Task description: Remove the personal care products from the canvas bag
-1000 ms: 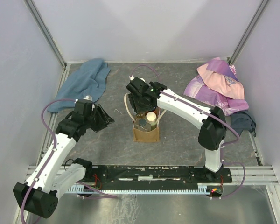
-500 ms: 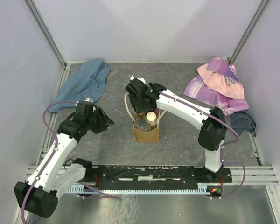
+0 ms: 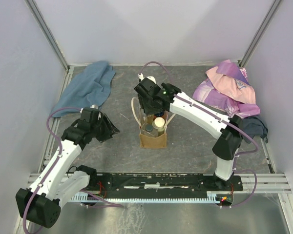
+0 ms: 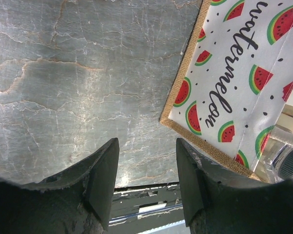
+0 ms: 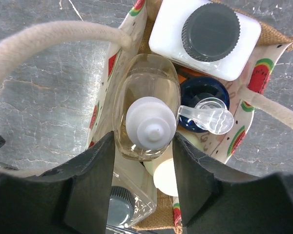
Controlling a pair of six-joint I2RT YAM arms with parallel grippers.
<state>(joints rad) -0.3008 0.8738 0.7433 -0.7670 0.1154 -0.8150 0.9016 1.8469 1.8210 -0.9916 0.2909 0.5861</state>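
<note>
The canvas bag stands upright mid-table; its watermelon-print side shows in the left wrist view. My right gripper hangs over the bag's mouth and, in its wrist view, my right gripper is shut on a clear pump bottle with a white top, held higher than the rest. Still in the bag are a white rectangular bottle with dark cap, a blue cap, a cream cap and a clear grey-capped bottle. My left gripper is open and empty left of the bag.
A blue cloth lies at the back left. A pink-purple cloth lies at the back right, with a dark cloth beside it. The bag's cream loop handles arch near my right fingers.
My right gripper has risen slightly over the bag with the pump bottle. My left gripper has come down a little.
</note>
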